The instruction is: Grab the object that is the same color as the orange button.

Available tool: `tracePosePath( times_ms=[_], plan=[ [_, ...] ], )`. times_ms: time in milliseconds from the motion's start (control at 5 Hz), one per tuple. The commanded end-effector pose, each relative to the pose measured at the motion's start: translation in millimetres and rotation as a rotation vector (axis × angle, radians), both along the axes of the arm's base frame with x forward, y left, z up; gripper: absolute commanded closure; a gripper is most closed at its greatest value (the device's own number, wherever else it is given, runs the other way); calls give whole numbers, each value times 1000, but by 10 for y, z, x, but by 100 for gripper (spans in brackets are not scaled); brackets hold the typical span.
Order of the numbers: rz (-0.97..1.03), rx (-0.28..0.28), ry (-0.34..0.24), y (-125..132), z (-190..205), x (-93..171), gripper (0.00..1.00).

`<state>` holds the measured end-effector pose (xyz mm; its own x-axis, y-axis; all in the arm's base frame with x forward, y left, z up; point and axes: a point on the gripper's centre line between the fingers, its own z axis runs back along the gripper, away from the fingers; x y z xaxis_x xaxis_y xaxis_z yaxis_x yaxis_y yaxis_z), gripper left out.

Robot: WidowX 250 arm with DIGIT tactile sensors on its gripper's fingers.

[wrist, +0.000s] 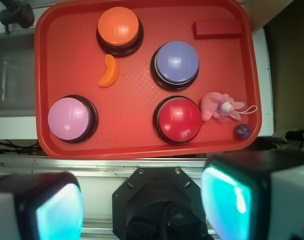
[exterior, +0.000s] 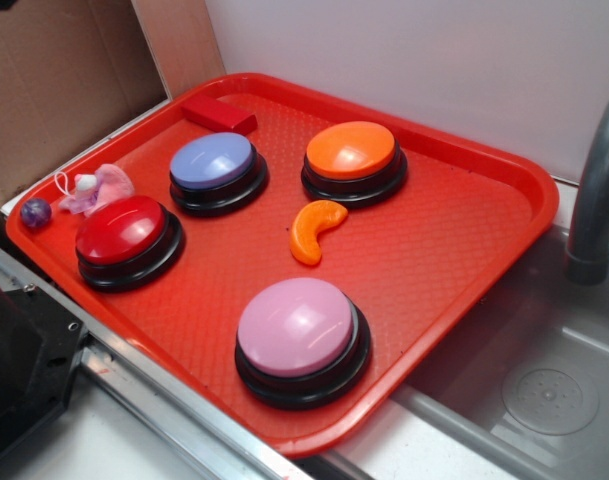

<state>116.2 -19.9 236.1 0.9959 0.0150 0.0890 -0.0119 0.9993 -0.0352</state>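
Observation:
The object, a small glossy orange crescent (exterior: 316,230) (wrist: 109,71), lies flat near the middle of the red tray (exterior: 454,250) (wrist: 137,135). Just beyond it stands the orange button (exterior: 352,152) (wrist: 119,27), orange dome on a black base. In the wrist view my gripper (wrist: 144,205) is open, its two fingers wide apart with nothing between them. It hangs high above the near side of the tray, over the robot's black base (wrist: 161,200), well away from the crescent. The exterior view does not show the gripper.
Also on the tray are a red button (exterior: 121,230), a lilac-blue button (exterior: 212,160), a pink button (exterior: 296,325), a red block (exterior: 218,114), a pink plush toy (exterior: 96,188) and a purple ball (exterior: 36,211). A sink (exterior: 544,390) with a grey faucet (exterior: 594,200) lies to the right.

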Motion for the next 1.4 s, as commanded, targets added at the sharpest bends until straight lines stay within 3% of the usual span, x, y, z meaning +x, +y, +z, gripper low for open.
tracePosePath(
  times_ms=[0, 400, 600, 800, 1000, 1200],
  plan=[
    [0, 0, 0, 0, 0, 0, 0],
    [43, -20, -78, -93, -204, 305, 0],
    [176, -1, -92, -191, -567, 627, 0],
    [311, -34, -90, -229, -872, 851, 0],
    [354, -40, -92, -266, -1166, 1107, 0],
    [360, -82, -72, -293, -1472, 1290, 0]
  ],
)
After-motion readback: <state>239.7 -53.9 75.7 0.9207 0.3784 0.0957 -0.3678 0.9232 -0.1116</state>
